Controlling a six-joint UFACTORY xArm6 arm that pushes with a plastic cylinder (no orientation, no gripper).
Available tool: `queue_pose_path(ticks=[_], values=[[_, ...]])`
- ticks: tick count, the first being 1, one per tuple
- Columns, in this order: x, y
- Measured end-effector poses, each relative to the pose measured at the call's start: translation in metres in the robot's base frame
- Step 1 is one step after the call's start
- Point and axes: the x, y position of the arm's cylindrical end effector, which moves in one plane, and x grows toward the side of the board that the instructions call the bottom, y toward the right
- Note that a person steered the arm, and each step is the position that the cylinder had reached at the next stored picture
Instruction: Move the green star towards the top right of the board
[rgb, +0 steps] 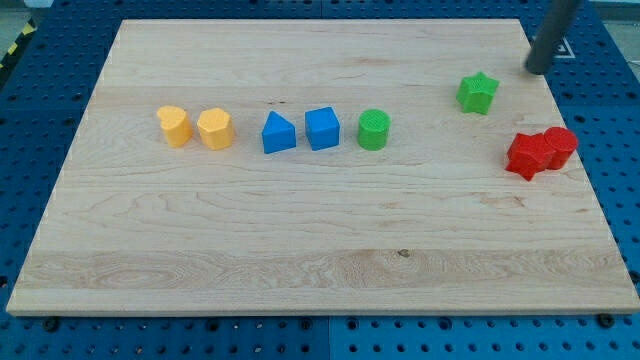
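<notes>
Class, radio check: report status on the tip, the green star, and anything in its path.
My tip is up at the view's top right, right of the green star, not touching. Star sits near the board's top right. Nothing between star and corner; red blocks lie below.

no readable text, labels, brands or numbers, wooden board and coloured blocks unmarked

Bright, even overhead light falls on the wooden board; shadows are faint, focus sharp, glare absent.
</notes>
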Motion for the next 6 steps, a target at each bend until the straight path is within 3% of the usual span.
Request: queue_pose_path(ticks=[1,3,4,6], values=[[0.029,0.012],[0.076,-0.107],[0.098,-0.133],[-0.021,-0.095]])
